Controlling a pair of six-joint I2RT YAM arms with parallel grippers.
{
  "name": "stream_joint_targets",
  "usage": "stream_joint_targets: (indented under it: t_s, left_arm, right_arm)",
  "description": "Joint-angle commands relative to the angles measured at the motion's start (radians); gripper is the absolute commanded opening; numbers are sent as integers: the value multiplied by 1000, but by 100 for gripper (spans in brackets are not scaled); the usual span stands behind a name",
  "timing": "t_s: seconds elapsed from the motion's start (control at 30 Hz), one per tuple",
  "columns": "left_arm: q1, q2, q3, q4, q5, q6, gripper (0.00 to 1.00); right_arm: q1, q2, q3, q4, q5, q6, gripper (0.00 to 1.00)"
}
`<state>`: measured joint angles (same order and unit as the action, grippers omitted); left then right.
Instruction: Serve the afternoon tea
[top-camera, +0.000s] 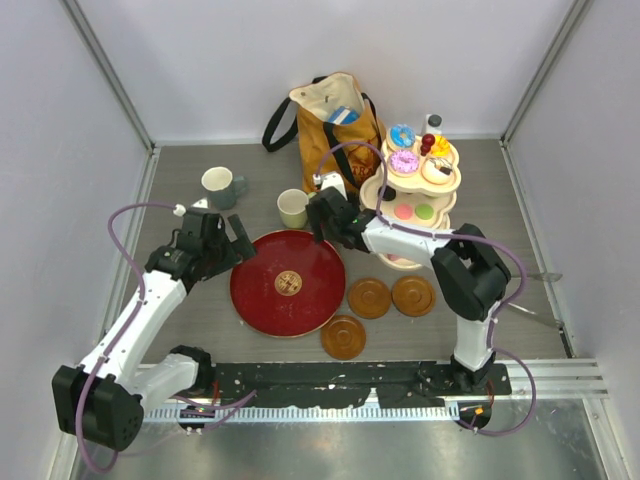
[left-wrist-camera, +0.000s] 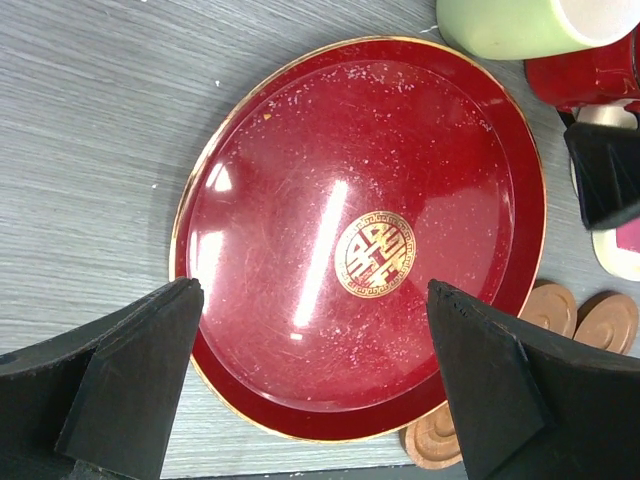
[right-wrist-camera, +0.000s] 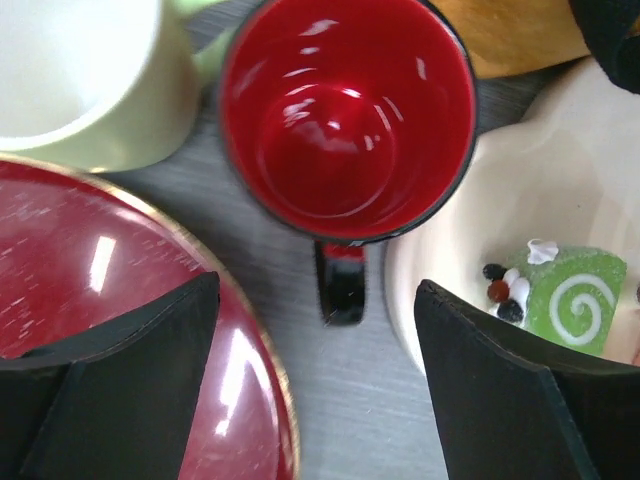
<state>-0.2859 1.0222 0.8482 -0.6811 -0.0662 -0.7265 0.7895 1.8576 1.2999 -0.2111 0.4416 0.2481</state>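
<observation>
At the far rim of the big red tray (top-camera: 262, 300), round about one o'clock, the right claw (right-wrist-camera: 315, 290) is hovering straight over the red mug (right-wrist-camera: 345, 120). Its two fingers are spread wide and gripping nothing, and the mug's handle is pointing back between them. The mug is standing upright and empty on the table, with the pale green mug (top-camera: 292, 208) just beside it at twelve o'clock and the cream stand (top-camera: 447, 185) of cakes crowding its other side. The left claw (left-wrist-camera: 312, 290) is hanging wide open and empty over the tray's nine o'clock edge. Three brown saucers (top-camera: 369, 297) are lying bare between three and five o'clock. I'd say the arm is going for the red mug. Next it is going to need to drop, close on the rim or handle without nudging either neighbour, then carry the mug to a saucer.
</observation>
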Motion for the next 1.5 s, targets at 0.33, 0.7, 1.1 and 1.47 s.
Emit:
stream_joint_targets:
  t_s: [0.33,0.7,1.1,1.47]
  left_arm:
    - [-1,-19,-6,9,-20,-7,100]
    - [-1,-108,-14,-44,-11,-30,100]
    - [-1,-293,-32,-210,38,-94,99]
    - [-2,-337,-89,-238,98,-143,100]
  right_arm:
    - [-87,107,95,99,-142,-27,28]
    - [-26,-107,46,105,-67,-58,6]
    - [31,-643,-347,15,-80,103,6]
    - [42,-1170,-692,-462,106,445,6]
